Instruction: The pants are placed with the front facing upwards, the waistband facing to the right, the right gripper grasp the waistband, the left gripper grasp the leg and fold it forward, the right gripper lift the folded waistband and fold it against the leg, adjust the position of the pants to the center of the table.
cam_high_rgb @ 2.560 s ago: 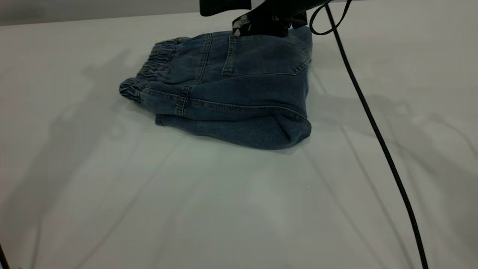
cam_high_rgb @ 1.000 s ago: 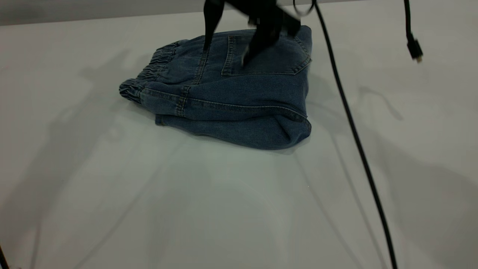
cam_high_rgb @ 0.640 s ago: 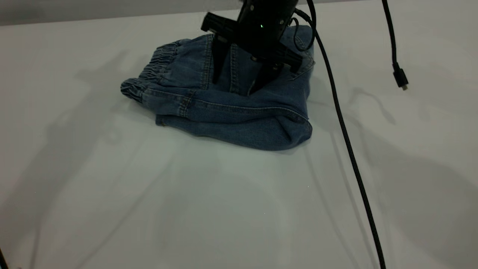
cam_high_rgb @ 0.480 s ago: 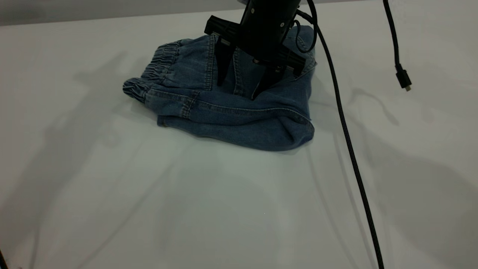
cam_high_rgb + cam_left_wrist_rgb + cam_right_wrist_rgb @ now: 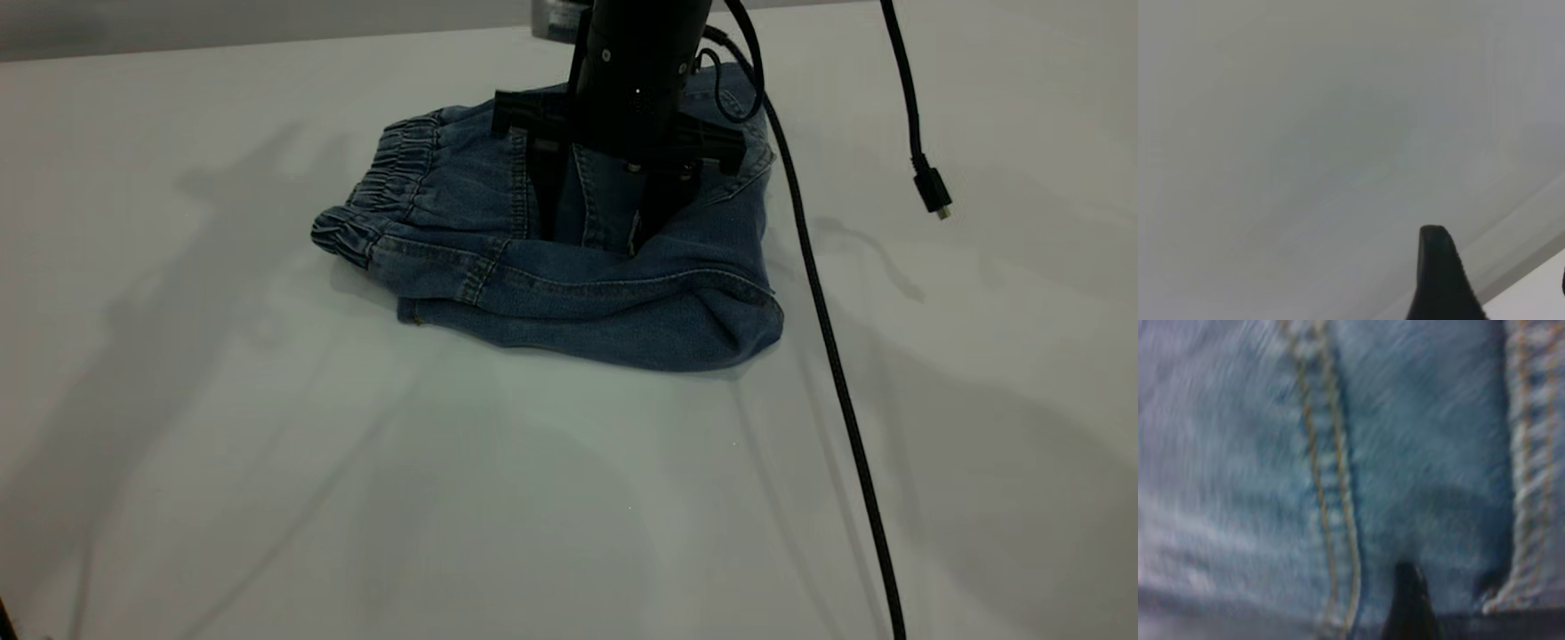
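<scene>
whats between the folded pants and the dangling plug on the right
In the exterior view, a black cable crosses bare table between the pants and the dangling plug. Nothing else lies in that stretch.

Pants (image 5: 569,276) lying folded on table (image 5: 267,462), toward far side, slightly right of middle. Waistband (image 5: 391,187) sitting at bundle's left end, fold at right end. Right gripper (image 5: 596,231) standing on top of pants, fingers (image 5: 544,200) apart, pressing into cloth. Cable (image 5: 836,382) running down table right of pants.
</scene>
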